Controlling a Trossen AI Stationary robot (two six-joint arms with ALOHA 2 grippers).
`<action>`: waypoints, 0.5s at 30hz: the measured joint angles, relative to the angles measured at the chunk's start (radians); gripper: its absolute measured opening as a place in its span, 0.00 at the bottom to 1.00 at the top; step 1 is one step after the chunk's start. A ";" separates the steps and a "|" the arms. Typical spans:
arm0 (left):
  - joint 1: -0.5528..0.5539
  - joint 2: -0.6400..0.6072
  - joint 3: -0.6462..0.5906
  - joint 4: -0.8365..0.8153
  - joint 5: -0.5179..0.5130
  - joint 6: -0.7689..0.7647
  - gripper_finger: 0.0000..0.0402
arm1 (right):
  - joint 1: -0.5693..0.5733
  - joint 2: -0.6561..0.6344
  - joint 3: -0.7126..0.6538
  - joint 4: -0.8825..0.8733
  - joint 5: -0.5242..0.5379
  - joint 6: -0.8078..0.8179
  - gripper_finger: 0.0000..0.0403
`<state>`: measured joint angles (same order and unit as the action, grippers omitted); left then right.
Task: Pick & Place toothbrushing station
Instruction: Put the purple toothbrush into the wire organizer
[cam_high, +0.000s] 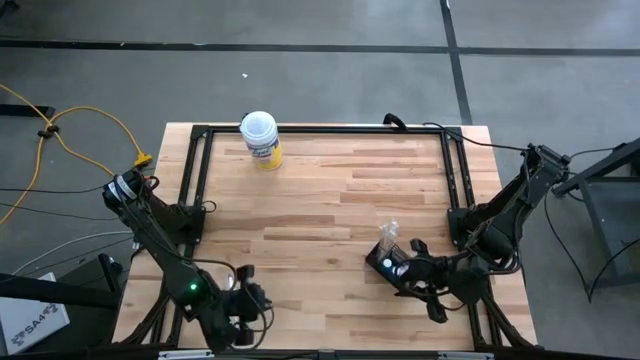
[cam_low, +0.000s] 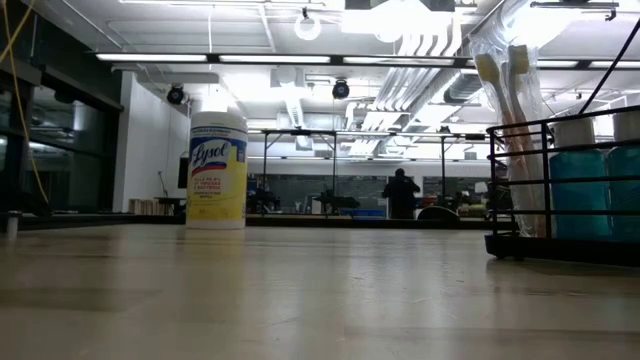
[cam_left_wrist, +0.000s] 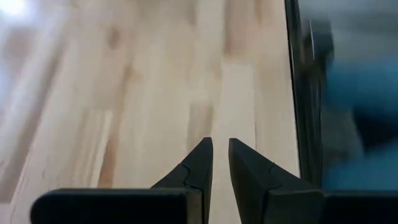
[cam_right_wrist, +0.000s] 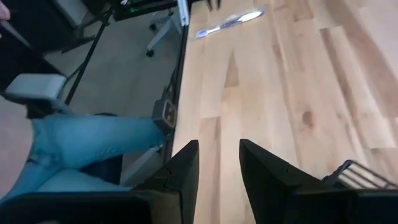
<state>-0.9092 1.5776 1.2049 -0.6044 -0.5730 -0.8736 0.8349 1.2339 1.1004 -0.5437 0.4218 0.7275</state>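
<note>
Butcher-block planks make up the table (cam_high: 330, 200), with grey concrete floor all round it and a long, brightly lit workshop behind.

On the table's right near part sits the toothbrushing station (cam_high: 392, 262), a small black wire caddy. In the low view it stands flat on the wood at the picture's right, with blue bottles (cam_low: 580, 190) inside its rails and wrapped toothbrushes (cam_low: 505, 120) rising upright out of it. My reading is that it has been set down, or is about to be picked up; nothing grips it now.

The right gripper (cam_right_wrist: 219, 163) is well above the station, on the side nearer the table's right edge. Its jaws are spread with only bare wood between them, and a corner of the station's wire rim (cam_right_wrist: 357, 171) shows next to one finger. Being the nearer one suggests this arm does the station's work.

The left gripper (cam_left_wrist: 221, 163) hangs low over the table's near left corner, well apart from the station, and is on the move. Its jaws are nearly pressed together with a thin slit left, and they pinch nothing.

Farther out, a Lysol canister (cam_high: 261, 138) stands upright at the far edge. One loose toothbrush (cam_right_wrist: 229, 23) lies flat on the wood. A person's leg in jeans (cam_right_wrist: 87, 149) is beside the table, and a yellow cable (cam_high: 70, 130) trails across the floor at the left.
</note>
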 joint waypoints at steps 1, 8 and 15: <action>-0.002 0.000 0.000 -0.024 0.049 0.038 0.12 | 0.000 0.000 0.000 0.000 0.013 0.000 0.27; -0.006 0.000 0.000 -0.188 0.291 0.195 0.12 | -0.018 0.000 0.000 0.017 0.076 0.022 0.27; -0.006 0.005 0.000 -0.233 0.340 0.489 0.12 | -0.047 0.000 0.000 0.087 0.078 0.054 0.27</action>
<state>-0.9150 1.5829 1.2049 -0.8372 -0.2329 -0.3845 0.7883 1.2343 1.1004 -0.4567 0.4994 0.7817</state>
